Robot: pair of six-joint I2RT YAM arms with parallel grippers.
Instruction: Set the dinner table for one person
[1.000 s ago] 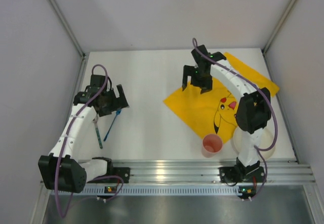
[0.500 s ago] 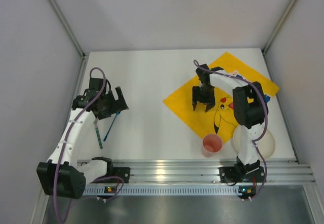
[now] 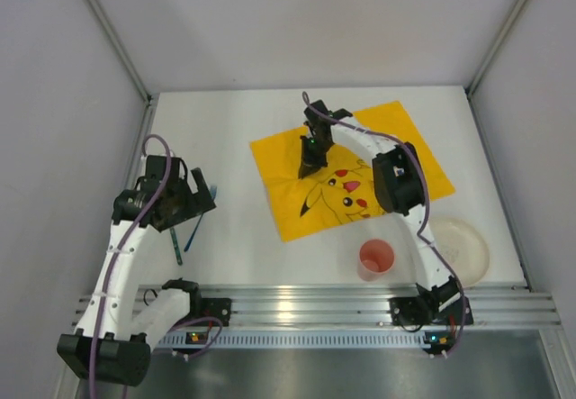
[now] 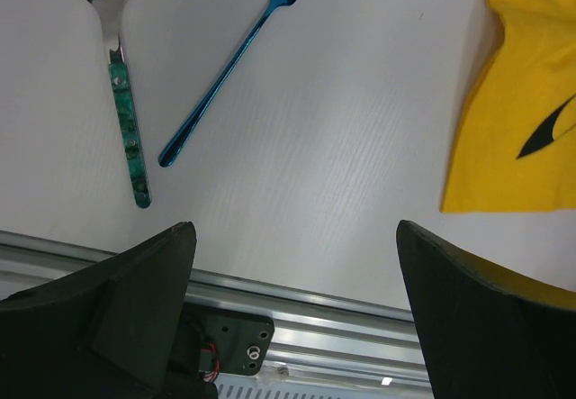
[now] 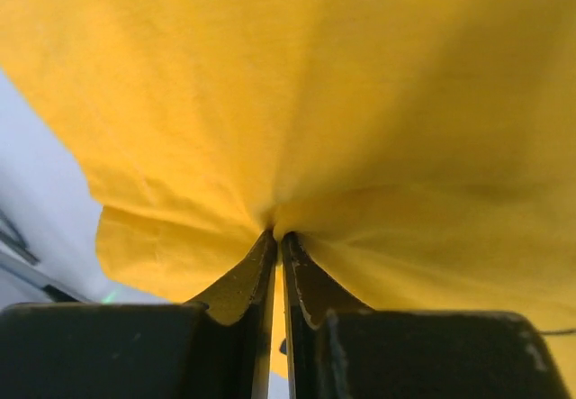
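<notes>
From above, the white table (image 3: 243,120) fills the booth floor, with its ribbed rail (image 3: 315,304) along the near edge; a yellow mat (image 3: 279,183) printed with a cartoon lies right of centre; the right hand (image 3: 310,158) points down onto the mat's far left part; the left hand (image 3: 193,196) hangs over the table's left side, above a blue fork (image 3: 196,230) and a spoon (image 3: 174,241); a pink cup (image 3: 377,259) stands just off the mat's near edge, a white plate (image 3: 459,246) to its right.

The left wrist view shows the left hand (image 4: 292,237) with fingers (image 4: 144,300) wide apart and holding nothing; fork (image 4: 236,64) and spoon (image 4: 121,93) lie apart on the table (image 4: 342,147), the mat's (image 4: 522,120) corner at the right.

The right wrist view shows the right hand (image 5: 278,241) pinched together on a puckered fold of the mat (image 5: 360,84); a strip of table (image 5: 27,174) shows at the left.
</notes>
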